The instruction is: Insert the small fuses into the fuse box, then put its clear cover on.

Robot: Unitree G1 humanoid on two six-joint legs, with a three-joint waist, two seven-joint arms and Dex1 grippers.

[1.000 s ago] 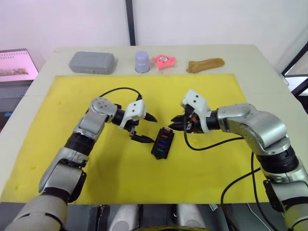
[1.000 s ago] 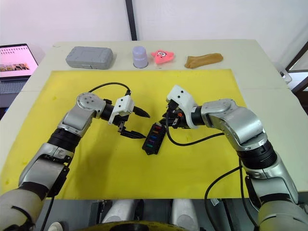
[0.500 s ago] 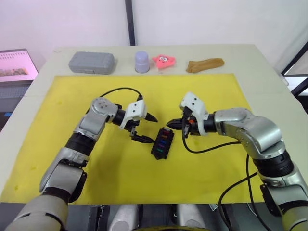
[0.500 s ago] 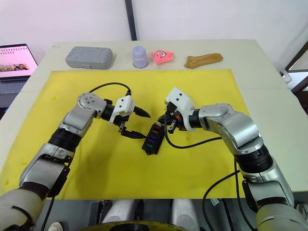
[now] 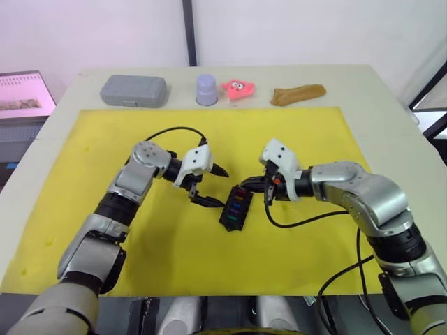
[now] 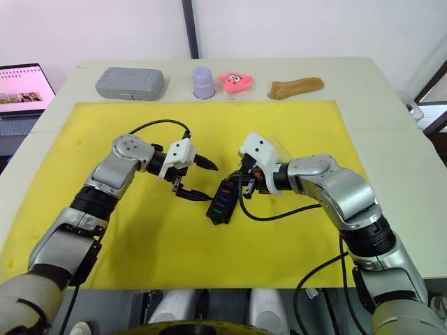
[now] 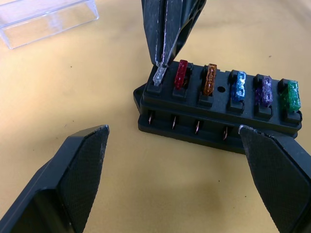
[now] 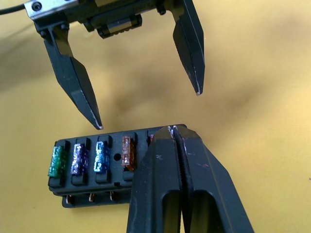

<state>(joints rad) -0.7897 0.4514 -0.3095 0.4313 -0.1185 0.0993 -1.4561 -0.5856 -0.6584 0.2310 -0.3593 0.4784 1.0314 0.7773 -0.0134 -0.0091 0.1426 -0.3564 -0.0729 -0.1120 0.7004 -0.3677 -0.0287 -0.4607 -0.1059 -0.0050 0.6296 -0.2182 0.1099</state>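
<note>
Grey fuse (image 7: pixel 158 76) pinched by right tool (image 7: pixel 162 62) at fuse box (image 7: pixel 218 114).

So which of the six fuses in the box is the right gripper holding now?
The clear grey fuse at the end of the row, next to the red one. The right gripper is shut on its top; the other five stand free in the fuse box.

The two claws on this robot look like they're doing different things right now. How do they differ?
The right gripper is pinched shut on the clear-grey fuse, at the end slot of the fuse box. The left gripper is spread wide open and holds nothing.

The right gripper's tips reach the box; the left gripper hangs beside it, apart from it.

Both have two black fingers and point toward the fuse box on the yellow mat.
</note>
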